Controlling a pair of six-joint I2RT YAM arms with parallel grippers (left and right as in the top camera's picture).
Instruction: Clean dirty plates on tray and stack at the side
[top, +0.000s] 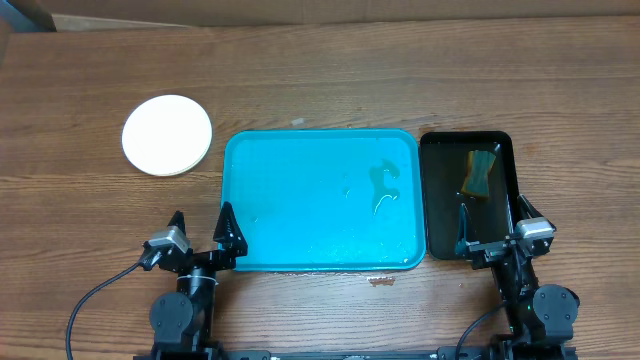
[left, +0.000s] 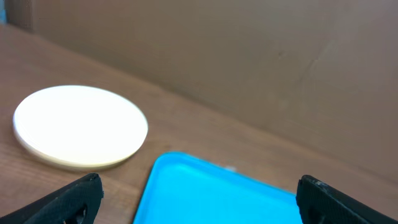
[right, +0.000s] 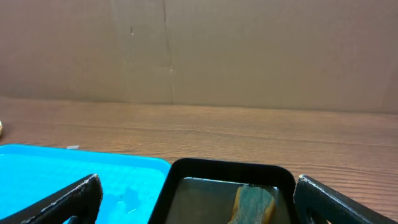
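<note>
Left gripper (top: 201, 214) stands spread wide, holding nothing, at the 7 o'clock corner of the tray (top: 300, 170). Right gripper (top: 493, 215) is likewise spread and empty, over the near end of the black tray (top: 440, 200). Each wrist view shows only dark fingertips (left: 81, 196), cut off by the frame.

The turquoise tray lies mid-worktop, wet, with water smears (top: 384, 185). At its 3 o'clock, a sponge (top: 481, 172) lies in the black tray. At its 10 o'clock the plates (top: 167, 134) sit stacked on the worktop (top: 400, 80), the top one plain white; how many lie beneath is hard to tell.

The worktop is wood-grain, with a brown cardboard wall (left: 249, 62) behind.
</note>
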